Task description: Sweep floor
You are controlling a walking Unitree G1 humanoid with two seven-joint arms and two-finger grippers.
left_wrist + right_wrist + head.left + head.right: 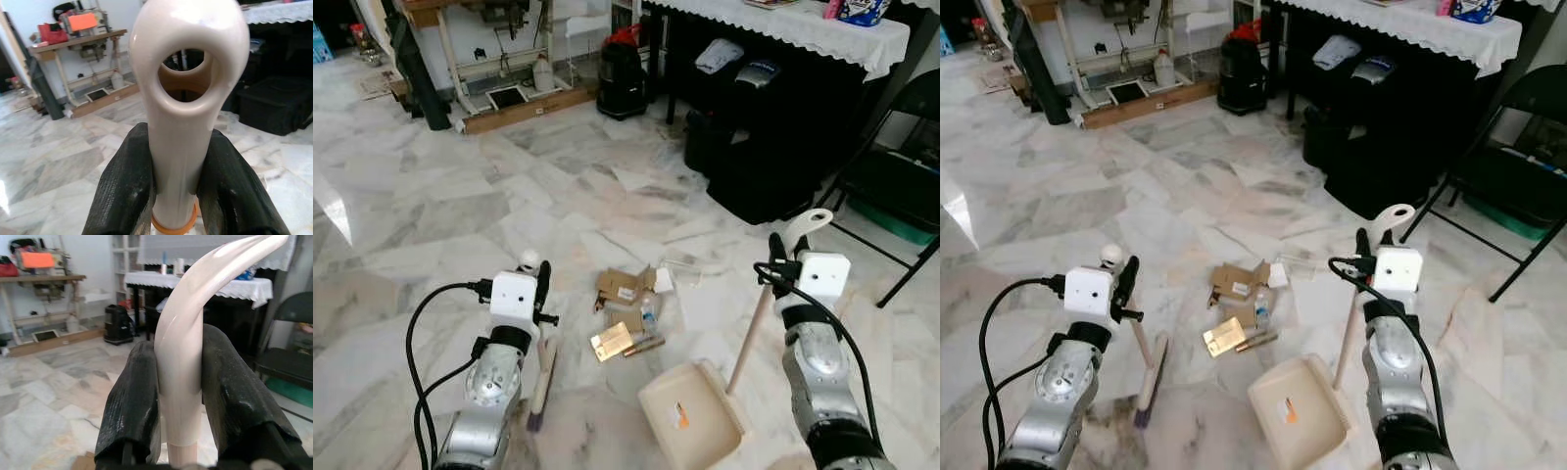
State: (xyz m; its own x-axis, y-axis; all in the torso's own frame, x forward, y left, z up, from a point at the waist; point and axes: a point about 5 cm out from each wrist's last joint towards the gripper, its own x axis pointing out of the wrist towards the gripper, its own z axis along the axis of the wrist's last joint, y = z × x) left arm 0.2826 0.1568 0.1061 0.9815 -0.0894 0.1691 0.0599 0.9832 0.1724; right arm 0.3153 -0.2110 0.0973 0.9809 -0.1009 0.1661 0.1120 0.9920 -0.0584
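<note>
My left gripper (542, 284) is shut on the cream broom handle (178, 98), just below its looped end. The broom's brush head (541, 387) rests on the marble floor to the left of the litter. The litter (626, 313) is cardboard scraps, a gold wrapper and a small bottle. My right gripper (773, 259) is shut on the curved top of the dustpan's long handle (181, 357). The cream dustpan (690, 416) sits on the floor just in front of the litter, with an orange and white sticker on it.
A clear plastic wrapper (680, 264) lies beyond the litter. Black bins (773, 166) stand under a table with a white cloth (803, 29) at the right. A folding chair (901, 166) is at far right. A black bag (622, 78) and a sewing table (499, 59) stand behind.
</note>
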